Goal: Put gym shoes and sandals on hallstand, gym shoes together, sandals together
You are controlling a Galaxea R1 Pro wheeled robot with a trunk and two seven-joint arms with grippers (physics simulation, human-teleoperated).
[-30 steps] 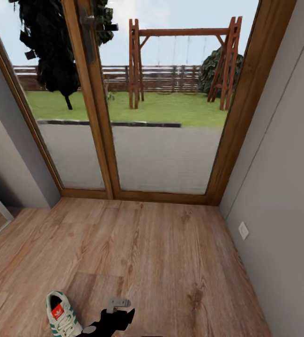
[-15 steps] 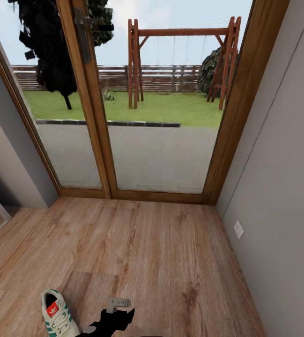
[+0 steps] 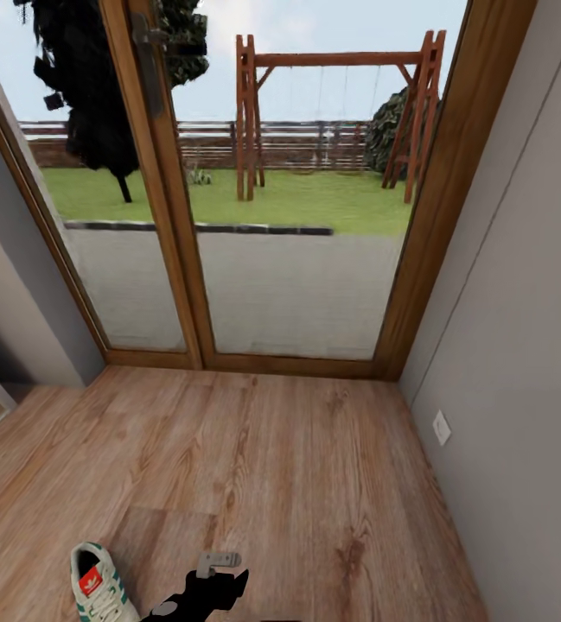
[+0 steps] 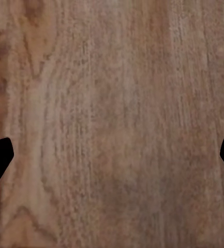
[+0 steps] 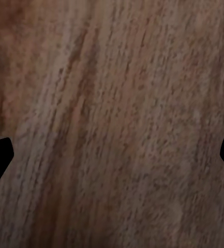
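Head camera looks forward-down the corridor floor (image 3: pixel 297 484); both wrist cameras face it closely.

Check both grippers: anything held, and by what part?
Nothing held. Left gripper and right gripper both have jaws wide apart with only bare corridor floor between them. One gym shoe lies untouched.

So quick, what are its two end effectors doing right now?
Left end effector: open, holding nothing, wood floor between its fingers.
Right end effector: open, also empty.
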